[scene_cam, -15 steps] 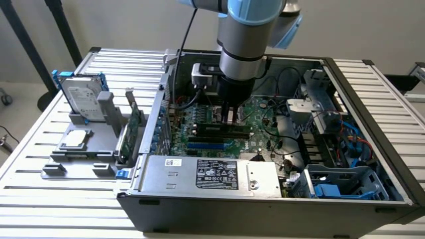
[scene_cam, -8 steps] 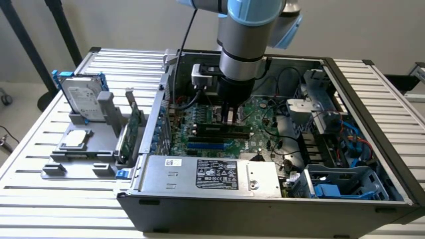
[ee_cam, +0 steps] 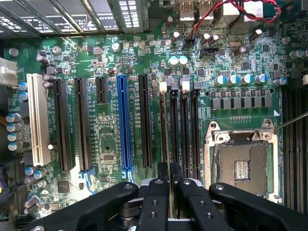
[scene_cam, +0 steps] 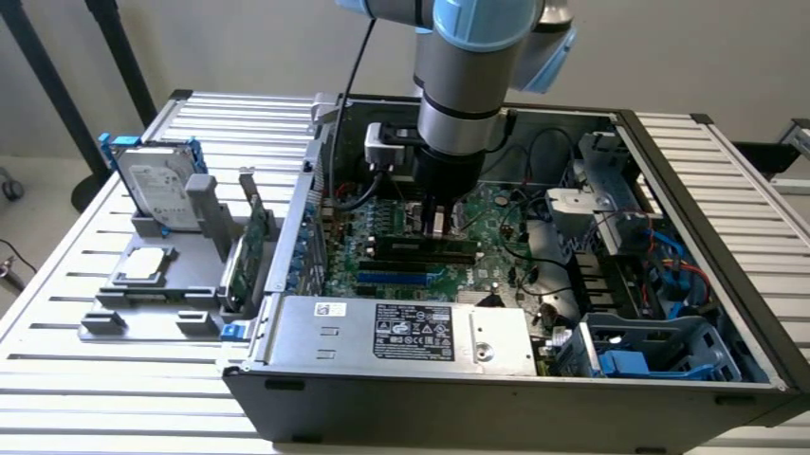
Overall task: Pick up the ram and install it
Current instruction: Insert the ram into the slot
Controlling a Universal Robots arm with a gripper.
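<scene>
Gripper [ee_cam: 169, 185] stands inside the open computer case [scene_cam: 708, 237], directly over the motherboard [ee_cam: 106, 120], with its black fingers [ee_cam: 156, 202] drawn close together and only a narrow gap between them. In the wrist view a thin dark edge runs up out of that gap, in line with the memory slots [ee_cam: 180, 130]; this is consistent with the ram [scene_cam: 415, 248] being pinched edge-on between the fingertips. In the exterior view the ram shows as a long, dark-chipped stick lying along the slot area just below the gripper's tip (whether it is fully seated in a slot cannot be told).

Relative to the motherboard: the memory slots sit near its centre, with white latches at one end. The blue expansion slot [ee_cam: 124, 125] and the white slot [ee_cam: 37, 120] lie on one side of them, the empty processor socket [ee_cam: 240, 166] on the other. The power supply [scene_cam: 405, 332], with its label facing up, borders the motherboard on the side toward the exterior camera.

Outside the case, on the exterior view's left of the motherboard, a grey holder [scene_cam: 165, 275] on the slatted table [scene_cam: 76, 379] carries a silver hard drive [scene_cam: 158, 180] standing upright and a green expansion card [scene_cam: 247, 256] on edge.
</scene>
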